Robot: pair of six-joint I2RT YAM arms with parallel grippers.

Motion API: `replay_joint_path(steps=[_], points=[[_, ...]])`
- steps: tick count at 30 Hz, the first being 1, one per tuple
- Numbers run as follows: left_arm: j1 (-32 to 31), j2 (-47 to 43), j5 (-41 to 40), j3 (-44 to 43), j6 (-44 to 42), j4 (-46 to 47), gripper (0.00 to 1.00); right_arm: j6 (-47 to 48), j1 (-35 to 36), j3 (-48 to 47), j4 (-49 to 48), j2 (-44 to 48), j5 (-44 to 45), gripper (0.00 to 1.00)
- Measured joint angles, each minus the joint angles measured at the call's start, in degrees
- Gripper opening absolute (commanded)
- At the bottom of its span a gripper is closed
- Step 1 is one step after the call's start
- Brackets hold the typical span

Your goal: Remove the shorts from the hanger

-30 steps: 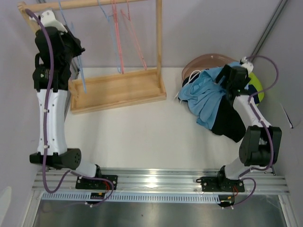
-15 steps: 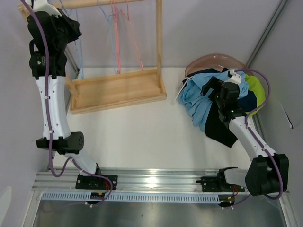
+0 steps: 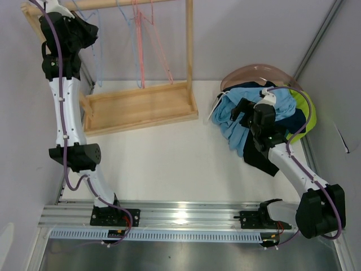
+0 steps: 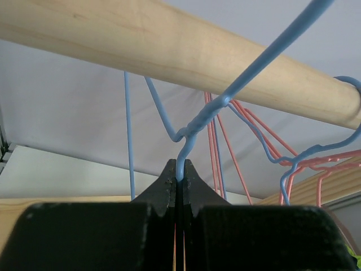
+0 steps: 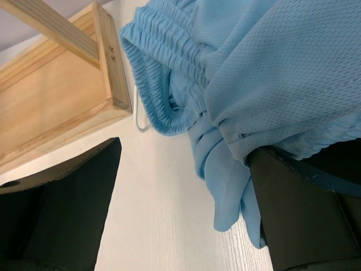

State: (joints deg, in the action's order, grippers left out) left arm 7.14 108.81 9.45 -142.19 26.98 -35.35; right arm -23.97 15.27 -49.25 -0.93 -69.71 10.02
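Observation:
The shorts lie in a pile at the right: light blue shorts [image 3: 228, 117] on top, black shorts [image 3: 260, 158], lime green shorts [image 3: 304, 113] and a dark navy or teal piece [image 3: 247, 88]. My right gripper [image 3: 241, 110] is open and empty, low over the left edge of the light blue shorts [image 5: 265, 73]; its right finger touches the fabric. My left gripper [image 3: 84, 33] is raised to the wooden rod [image 4: 169, 45] and shut on the neck of a bare blue wire hanger [image 4: 223, 104]. No shorts hang on any hanger in view.
The wooden rack has a rod [image 3: 113, 4], an upright post [image 3: 189, 39] and a base tray [image 3: 141, 107]. Pink hangers [image 3: 139, 51] and another blue hanger [image 4: 316, 152] hang bare on the rod. A pinkish basket rim [image 3: 254, 70] lies behind the pile.
My left arm has moved level, holding the blue hanger up at the rod. My right gripper has moved left and nearer, from the top of the pile to the light blue shorts' left edge.

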Motion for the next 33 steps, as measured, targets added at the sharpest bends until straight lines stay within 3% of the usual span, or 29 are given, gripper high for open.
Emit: replay_joint_path(steps=[10, 17, 20, 21, 22, 23, 24, 27, 33], points=[[0.0, -5.1, 1.4, 11.6, 0.0, 0.9, 0.0, 0.0, 2.6, 0.3, 0.2, 0.5, 1.6, 1.0], [0.0, -5.4, 1.7, 12.9, -0.1, 0.9, 0.03, -0.2, 4.2, 1.6, 2.3, 4.7, 2.6, 0.99], [0.0, -5.9, 2.3, 13.1, -0.2, 0.6, 0.3, -0.4, 4.7, 1.6, 3.8, 6.8, 3.1, 0.99], [0.0, -6.3, 2.7, 13.4, -0.4, 0.1, 0.5, -0.5, 4.8, 1.6, 4.2, 7.4, 3.3, 0.99], [0.0, -6.9, 3.0, 13.9, -0.7, -0.3, 0.6, -0.5, 5.0, 1.6, 4.5, 8.0, 3.4, 0.99], [0.0, -7.7, 3.4, 14.5, -0.8, -0.7, 0.79, -0.5, 5.2, 1.6, 4.9, 8.5, 3.6, 0.99], [0.0, -8.4, 3.5, 15.1, -0.7, -1.0, 0.85, -0.4, 5.5, 1.6, 5.5, 9.1, 3.8, 0.99], [0.0, -12.3, 4.3, 18.2, -1.2, -2.1, 0.98, -0.4, 6.6, 1.6, 7.1, 11.2, 4.3, 0.99], [0.0, -25.3, 5.1, 30.9, -1.6, -2.2, 0.99, 0.5, 9.7, -1.8, 11.7, 15.3, 4.0, 0.99]])
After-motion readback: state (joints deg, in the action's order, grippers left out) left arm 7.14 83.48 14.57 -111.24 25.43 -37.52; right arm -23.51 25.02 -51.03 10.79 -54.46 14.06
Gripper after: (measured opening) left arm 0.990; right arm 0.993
